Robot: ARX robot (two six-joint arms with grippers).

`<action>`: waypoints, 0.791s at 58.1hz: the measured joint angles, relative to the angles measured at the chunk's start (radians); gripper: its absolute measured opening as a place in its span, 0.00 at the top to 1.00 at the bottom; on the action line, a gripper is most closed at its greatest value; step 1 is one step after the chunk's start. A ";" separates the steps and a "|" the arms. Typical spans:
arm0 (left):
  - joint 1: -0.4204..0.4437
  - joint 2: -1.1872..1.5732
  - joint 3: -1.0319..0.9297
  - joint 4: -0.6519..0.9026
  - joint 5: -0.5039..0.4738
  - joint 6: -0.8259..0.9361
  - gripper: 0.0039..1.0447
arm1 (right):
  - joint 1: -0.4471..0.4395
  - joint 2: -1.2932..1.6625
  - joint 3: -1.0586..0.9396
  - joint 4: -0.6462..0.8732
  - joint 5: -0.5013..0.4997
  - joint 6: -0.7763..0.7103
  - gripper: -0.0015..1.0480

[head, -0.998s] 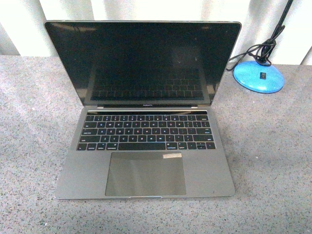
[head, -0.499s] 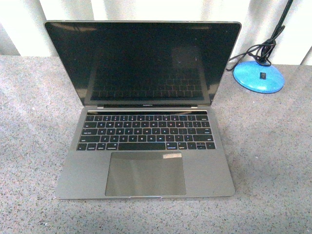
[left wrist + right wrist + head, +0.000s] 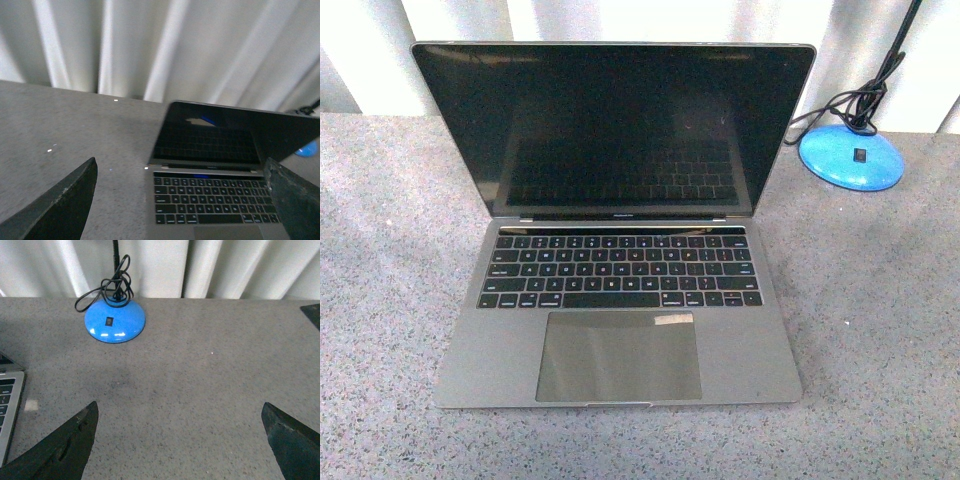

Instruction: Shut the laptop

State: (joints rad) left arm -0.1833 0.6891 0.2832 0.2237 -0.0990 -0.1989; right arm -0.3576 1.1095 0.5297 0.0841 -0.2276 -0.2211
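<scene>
- Grey metal laptop (image 3: 617, 300) sits open in the middle of the speckled tabletop (image 3: 880, 330), screen raised and dark.
- Blue lamp base (image 3: 850, 157) stands near its far right corner.
- Both the left pincer (image 3: 180, 164) and right pincer (image 3: 180, 406) gape wide, empty.

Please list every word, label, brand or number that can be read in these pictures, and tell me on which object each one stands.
No text can be read with certainty.
On the laptop, keyboard keys: white legends, too small to read.
On the laptop, strip under the screen: a tiny mark, too small and blurred to read.
On the blue lamp base: only a black switch, no readable sign.
</scene>
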 joint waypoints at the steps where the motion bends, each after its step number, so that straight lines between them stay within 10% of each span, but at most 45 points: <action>1: -0.010 0.033 0.012 0.017 0.010 0.017 0.06 | 0.008 0.037 0.022 0.004 -0.002 0.000 0.10; 46: -0.140 0.819 0.455 0.371 0.015 0.259 0.06 | 0.416 0.632 0.704 -0.138 0.017 -0.183 0.10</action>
State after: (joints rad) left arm -0.3233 1.5078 0.7387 0.5945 -0.0837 0.0597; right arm 0.0582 1.7416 1.2339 -0.0540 -0.2108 -0.4042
